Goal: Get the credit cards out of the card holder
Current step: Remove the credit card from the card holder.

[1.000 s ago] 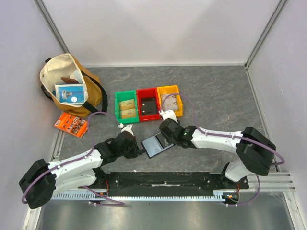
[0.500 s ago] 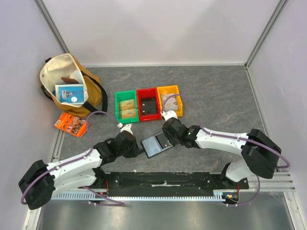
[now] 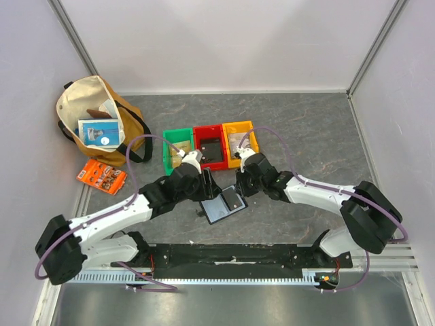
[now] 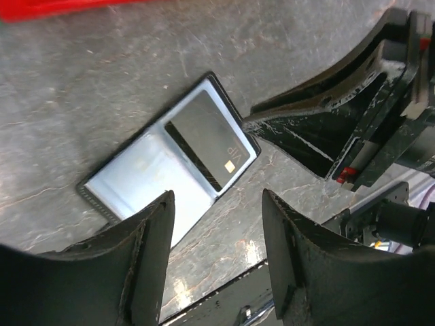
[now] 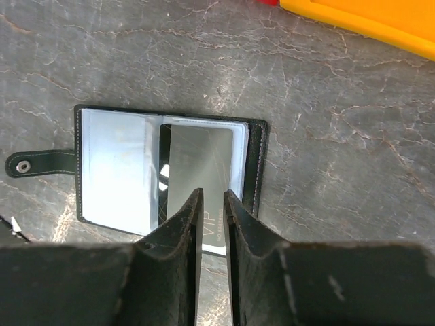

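Observation:
The card holder (image 3: 217, 209) lies open on the table, its shiny grey-blue panels (image 5: 115, 170) facing up. A dark grey credit card (image 5: 200, 159) marked VIP lies inside the right panel's pocket (image 4: 207, 139). My right gripper (image 5: 213, 193) hovers over the card's marked end, its jaws drawn close with a thin gap and nothing between them. My left gripper (image 4: 217, 198) hangs open just above the holder's left side, holding nothing. In the top view the left gripper (image 3: 206, 185) and the right gripper (image 3: 240, 189) flank the holder's far edge.
Green (image 3: 178, 151), red (image 3: 210, 147) and orange (image 3: 239, 140) bins stand in a row just behind the grippers. A tan bag (image 3: 102, 125) and an orange packet (image 3: 100, 176) lie at the left. The black base rail (image 3: 224, 255) runs along the near edge.
My left gripper let go of the holder's left edge, opened, and swung up and to the right. The right gripper's jaws narrowed over the card.

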Tool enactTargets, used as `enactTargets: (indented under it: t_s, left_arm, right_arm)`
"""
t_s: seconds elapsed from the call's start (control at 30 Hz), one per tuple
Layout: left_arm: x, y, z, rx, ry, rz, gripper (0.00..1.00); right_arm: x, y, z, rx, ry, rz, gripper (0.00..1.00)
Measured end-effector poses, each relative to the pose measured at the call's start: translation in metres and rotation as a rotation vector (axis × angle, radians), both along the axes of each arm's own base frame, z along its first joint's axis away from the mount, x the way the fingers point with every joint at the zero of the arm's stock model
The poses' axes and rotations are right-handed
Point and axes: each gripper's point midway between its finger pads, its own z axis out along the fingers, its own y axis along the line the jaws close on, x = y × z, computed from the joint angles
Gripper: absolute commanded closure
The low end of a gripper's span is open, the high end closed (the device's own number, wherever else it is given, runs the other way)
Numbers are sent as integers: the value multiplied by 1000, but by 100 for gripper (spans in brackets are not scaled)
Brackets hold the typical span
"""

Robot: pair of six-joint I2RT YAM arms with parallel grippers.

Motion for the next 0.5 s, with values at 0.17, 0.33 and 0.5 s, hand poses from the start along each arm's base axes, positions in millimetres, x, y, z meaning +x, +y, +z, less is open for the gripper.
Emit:
enactTargets:
  t_s: [0.17,0.33,0.5]
  left_arm:
    - [1,-26,-23,-49,77,-40,47]
    - [-3,-34,-59,-74,168,-6,55]
    - [-8,-30,-81,-94,223,50,60]
  right_arm:
    - [3,1,-7,85,44,11,79]
    - [-7,-1,-26,116,119,29,80]
    - [-19,-2,-38,139,167,47,83]
